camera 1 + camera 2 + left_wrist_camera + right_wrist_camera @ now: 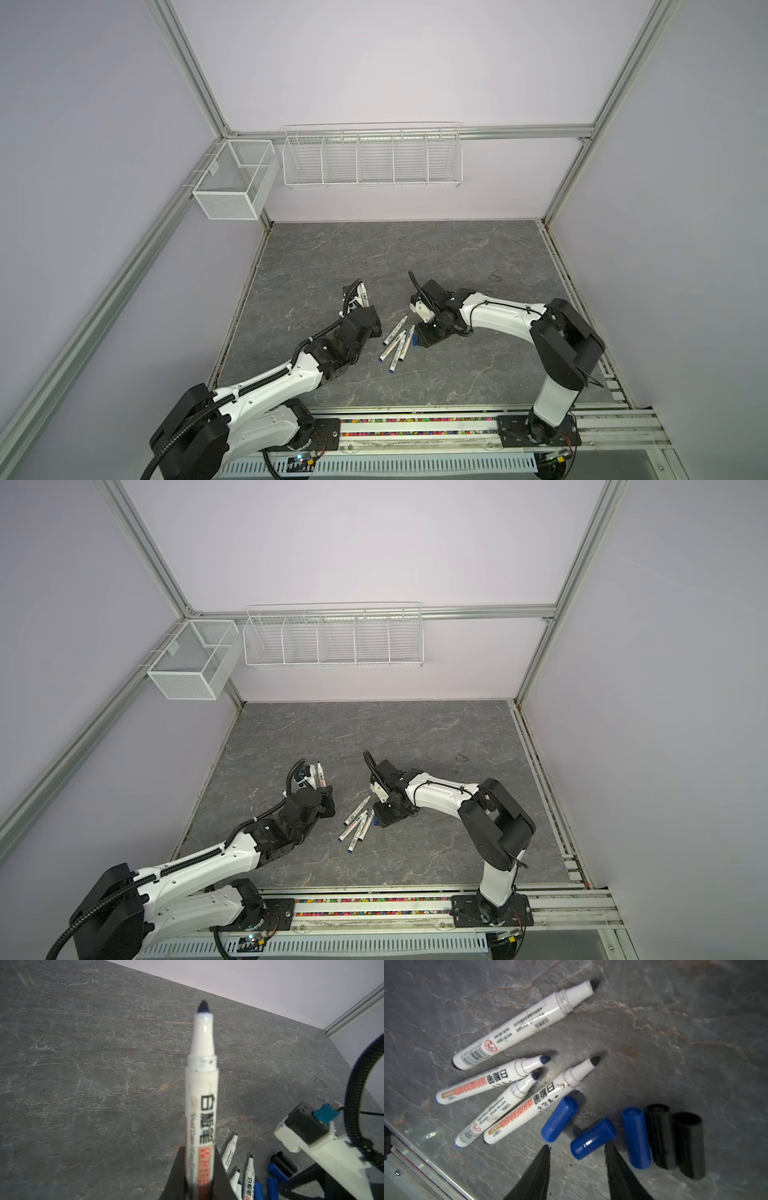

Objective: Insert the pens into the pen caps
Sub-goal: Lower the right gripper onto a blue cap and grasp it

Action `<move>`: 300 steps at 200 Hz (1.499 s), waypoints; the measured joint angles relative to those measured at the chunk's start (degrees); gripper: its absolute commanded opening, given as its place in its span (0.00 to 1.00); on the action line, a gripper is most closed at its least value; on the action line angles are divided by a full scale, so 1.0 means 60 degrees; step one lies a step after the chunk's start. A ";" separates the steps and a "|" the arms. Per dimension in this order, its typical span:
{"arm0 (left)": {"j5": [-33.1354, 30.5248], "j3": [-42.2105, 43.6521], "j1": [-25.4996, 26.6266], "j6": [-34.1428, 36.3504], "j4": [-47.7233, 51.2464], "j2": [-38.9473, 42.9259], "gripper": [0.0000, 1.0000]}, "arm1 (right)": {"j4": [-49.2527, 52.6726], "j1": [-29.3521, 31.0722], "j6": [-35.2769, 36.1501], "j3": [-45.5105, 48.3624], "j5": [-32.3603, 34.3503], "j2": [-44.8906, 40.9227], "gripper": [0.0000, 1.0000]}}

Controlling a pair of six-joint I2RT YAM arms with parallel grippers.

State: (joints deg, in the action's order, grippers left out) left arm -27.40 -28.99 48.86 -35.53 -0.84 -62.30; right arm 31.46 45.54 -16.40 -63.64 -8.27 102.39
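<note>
The pen I have in hand is uncapped, its dark tip pointing away from the left gripper, whose jaws are closed tight on the printed barrel. In both top views it is lifted off the table, left of the middle. Four other pens, all uncapped, lie loosely side by side on the grey table between my two arms, two of them touching. Just beside them lie the caps: three blue caps and, next to those, two black caps side by side. My right gripper hovers low over them, jaws partly apart and gripping nothing. The middle blue cap lies between its fingertips; I cannot tell whether they touch it.
</note>
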 measured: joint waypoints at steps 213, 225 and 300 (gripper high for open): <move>0.0579 -0.0226 0.0000 0.0069 0.0127 -0.0499 0.00 | 0.0597 0.0867 0.0415 -0.1067 0.2171 0.0984 0.07; 0.0685 -0.0248 0.0000 0.0117 0.0120 -0.0546 0.00 | 0.0463 0.0867 0.0423 -0.0929 0.2160 0.0867 0.07; 0.2244 -0.0346 0.0000 0.0845 -0.0346 -0.0907 0.00 | -0.1264 -0.0044 0.0361 -0.0015 0.0798 -0.3213 0.07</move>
State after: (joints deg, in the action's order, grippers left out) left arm -13.93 -31.07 48.86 -30.46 -2.92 -67.75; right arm 23.88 45.28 -14.24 -63.72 -3.49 83.11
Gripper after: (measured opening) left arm 0.133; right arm 0.141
